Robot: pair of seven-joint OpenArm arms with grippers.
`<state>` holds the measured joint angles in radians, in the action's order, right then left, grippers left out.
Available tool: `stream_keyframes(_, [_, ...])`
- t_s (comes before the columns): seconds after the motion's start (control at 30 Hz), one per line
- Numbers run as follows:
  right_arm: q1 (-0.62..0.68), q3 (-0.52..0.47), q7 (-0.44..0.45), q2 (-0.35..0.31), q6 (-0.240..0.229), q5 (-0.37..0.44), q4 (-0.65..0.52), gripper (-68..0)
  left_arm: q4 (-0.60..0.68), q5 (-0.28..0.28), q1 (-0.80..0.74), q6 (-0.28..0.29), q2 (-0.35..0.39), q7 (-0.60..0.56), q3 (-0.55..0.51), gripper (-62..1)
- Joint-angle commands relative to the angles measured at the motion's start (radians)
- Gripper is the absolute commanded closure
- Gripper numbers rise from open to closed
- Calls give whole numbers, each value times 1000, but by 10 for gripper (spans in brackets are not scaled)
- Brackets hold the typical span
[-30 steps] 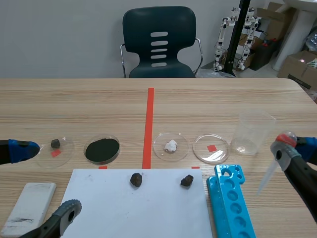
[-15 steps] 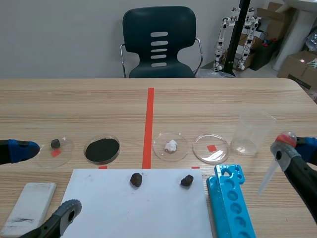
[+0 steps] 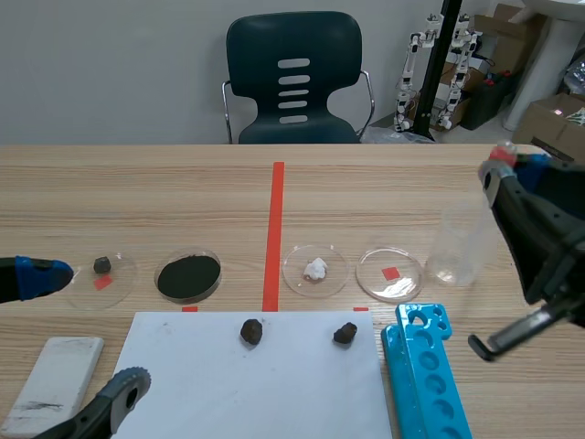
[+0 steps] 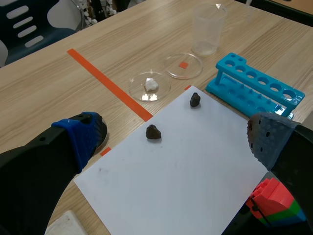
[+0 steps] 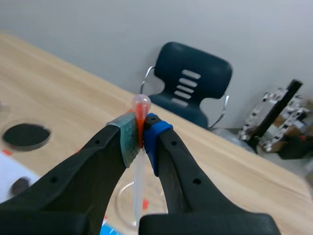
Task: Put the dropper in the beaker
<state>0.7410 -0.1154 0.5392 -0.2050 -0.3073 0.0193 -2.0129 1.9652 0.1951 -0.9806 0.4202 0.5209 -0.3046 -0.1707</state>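
The right gripper (image 5: 140, 134) is clamped on the dropper (image 5: 141, 104). Its 2 pads, 1 grey-green and 1 blue, pinch it just under the rounded red bulb, which stands up above the fingertips. The dropper is a thin, clear plastic tube, hanging nearly upright from the grip and tapering downward. It is held in the air near the beaker (image 3: 462, 245), its stem not yet over the round mouth. The beaker is clear, straight-walled and upright on the pale wood-grain table (image 3: 164, 183), just beyond the rack (image 3: 430, 375).

The left gripper (image 4: 174, 139) has its jaws spread wide and holds nothing. Its blue and grey dotted pads hang in the air near the paper (image 4: 186, 171).

The paper is a flat white sheet with 2 rough, dark lumps (image 3: 251, 331) (image 3: 345, 333) on it. The rack is bright blue plastic with a row of round holes, lying beside the paper's right edge.

Beyond the paper, 4 shallow clear dishes stand in a row:
- 1 (image 3: 114, 272) holds a small dark lump.
- 1 (image 3: 189, 275) holds black powder.
- 1 (image 3: 315, 269) holds a white lump.
- 1 (image 3: 390, 273) sits over a red mark.

A white slab (image 3: 50, 380) lies left of the paper.
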Motion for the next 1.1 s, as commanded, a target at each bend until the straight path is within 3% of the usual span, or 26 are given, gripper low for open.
stream_keyframes(0.0, [-60,6,3,-6,53,27,16,-11,10,11,3,-2,-3,-16,3,-622])
stream_keyframes(0.1, [-158,32,-3,-26,125,73,71,-11,10,11,3,-2,-3,-16,3,-622])
stream_keyframes(0.4, [-383,112,-22,-120,231,157,280,-11,10,11,3,-2,-3,-16,3,-622])
stream_keyframes(0.7, [-521,118,-37,-124,233,177,487,-11,10,11,3,-2,-3,-16,3,-622])
stream_keyframes(1.07, [-624,222,-21,-124,232,177,717,-11,10,11,3,-2,-3,-16,3,-622])
